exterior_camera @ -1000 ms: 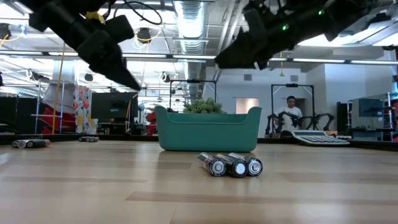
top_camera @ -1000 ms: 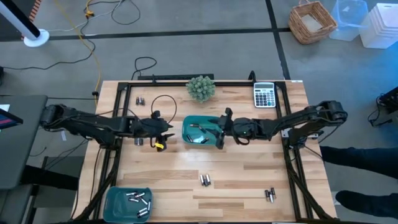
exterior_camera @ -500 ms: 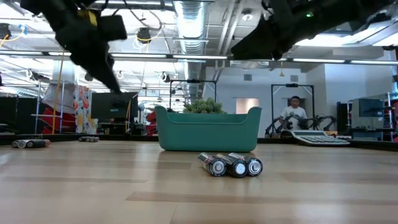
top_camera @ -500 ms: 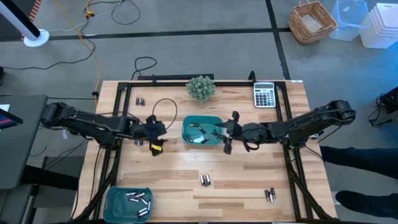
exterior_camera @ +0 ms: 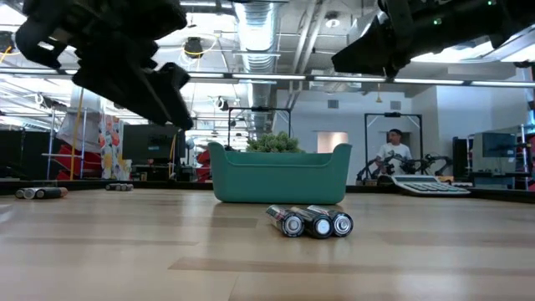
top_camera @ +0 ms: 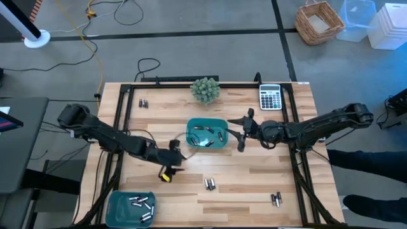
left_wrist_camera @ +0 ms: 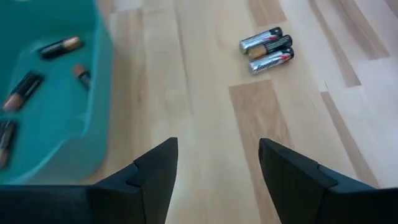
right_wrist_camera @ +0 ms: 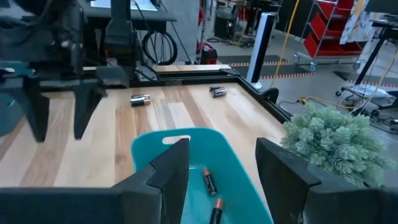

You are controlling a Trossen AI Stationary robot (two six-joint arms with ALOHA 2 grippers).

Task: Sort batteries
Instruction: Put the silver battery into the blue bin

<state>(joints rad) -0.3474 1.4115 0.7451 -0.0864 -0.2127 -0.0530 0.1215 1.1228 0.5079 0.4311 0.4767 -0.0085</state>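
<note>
Teal tray (top_camera: 115, 207), near-left corner of the table (top_camera: 254, 172): one, holding about five batteries (top_camera: 141, 205) lying loose

Pair of batteries (top_camera: 276, 199), near-right part of the table: two, lying side by side

Cluster of three batteries (left_wrist_camera: 267, 48), near-centre of the table: three, lying touching one another, showing end-on in the low view

Left gripper (top_camera: 178, 155): one, hovering above bare wood between the middle tray and the cluster of three; fingers standing apart with nothing between them; the cluster is lying just ahead of the fingertips, not touching them

Second teal tray (top_camera: 224, 123), middle of the table: one, holding at least five batteries (right_wrist_camera: 209, 181)

Right gripper (top_camera: 245, 127): one, hanging just beside the middle tray's right edge; fingers spread, carrying nothing

Batteries on the left side of the table (right_wrist_camera: 140, 99): a small group, count unclear

Batteries at the far-left corner (top_camera: 144, 102): two

Artificial plant (top_camera: 205, 90): one, far edge, behind the middle tray

Calculator (top_camera: 270, 97): one, far-right corner

Wicker basket (top_camera: 319, 22): one, on the floor beyond the table

Person (exterior_camera: 390, 153): one, sitting in the room behind
</note>
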